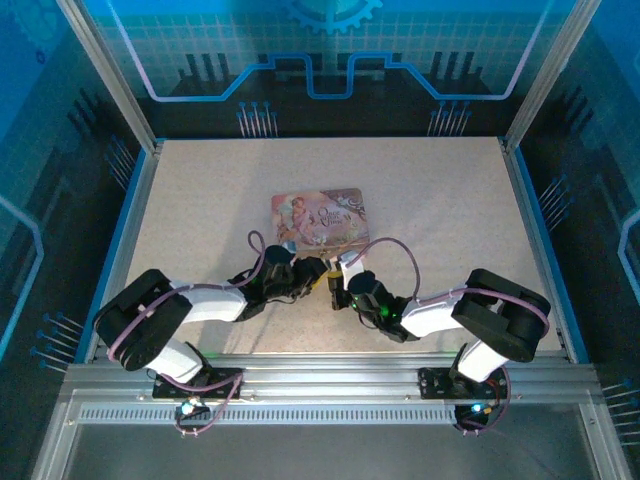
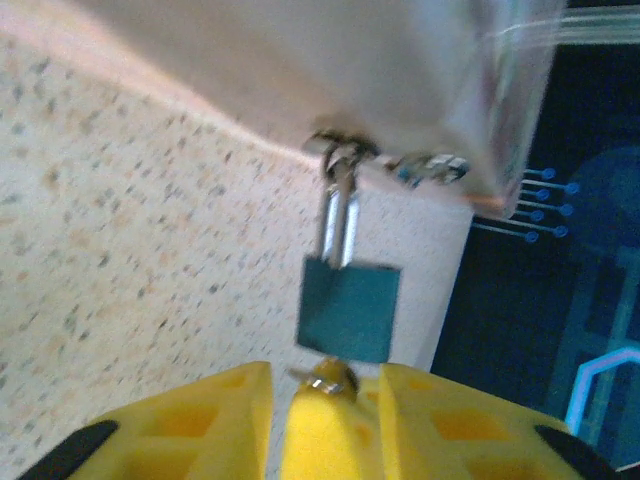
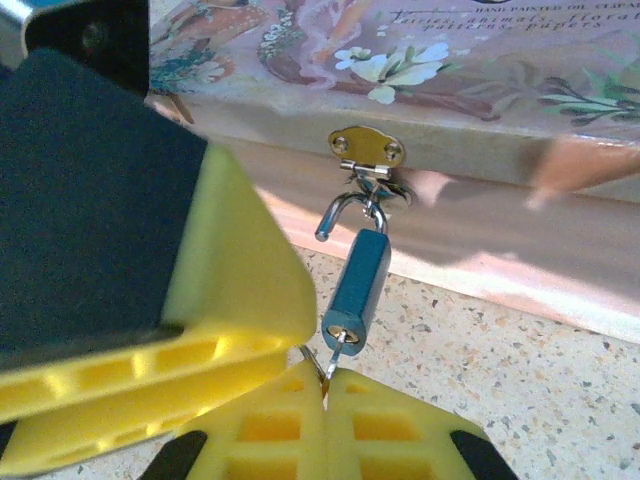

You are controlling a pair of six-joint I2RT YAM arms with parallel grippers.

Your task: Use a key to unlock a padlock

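Note:
The small blue padlock (image 3: pixel 357 285) hangs from the brass hasp (image 3: pixel 366 147) on the pink illustrated box's (image 1: pixel 320 218) front wall. Its silver shackle (image 3: pixel 341 209) has one end swung free. The thin key (image 3: pixel 339 349) sits in the keyhole, and my right gripper (image 3: pixel 326 385) is shut on it just below the lock. In the left wrist view the padlock (image 2: pixel 348 305) hangs just beyond my left gripper (image 2: pixel 325 425), which is open. Its yellow fingers (image 2: pixel 200 425) stand either side of the right gripper's tip and the key (image 2: pixel 325 378). Both grippers meet at the box's near edge (image 1: pixel 322 280).
The box lies mid-table on the speckled tabletop (image 1: pixel 200 200). One big yellow finger of the left gripper (image 3: pixel 235 270) stands close to the left of the padlock. Metal frame posts and blue side walls (image 1: pixel 130 200) ring the table.

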